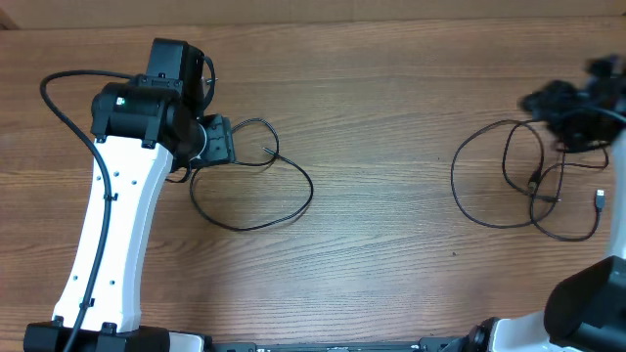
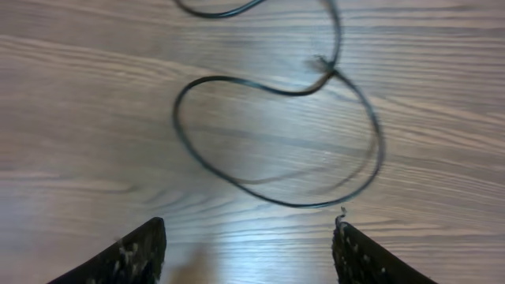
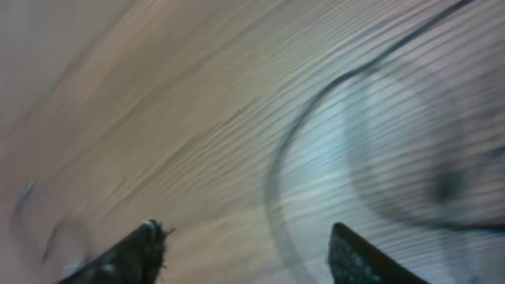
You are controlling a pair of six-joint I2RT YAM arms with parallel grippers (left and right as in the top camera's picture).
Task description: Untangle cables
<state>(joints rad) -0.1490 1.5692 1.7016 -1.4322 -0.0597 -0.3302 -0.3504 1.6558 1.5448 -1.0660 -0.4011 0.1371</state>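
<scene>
Left tool (image 2: 248,225) stands wide and empty with one cable (image 2: 176,118) looped on the surface just ahead; right tool (image 3: 245,229), likewise spread and empty, hangs over the other cable (image 1: 453,178), so best pinch a single strand, never a crossing.

Even, soft light on the table (image 1: 391,244) — overhead sharp, right wrist view heavily motion-blurred, shadows faint.
</scene>
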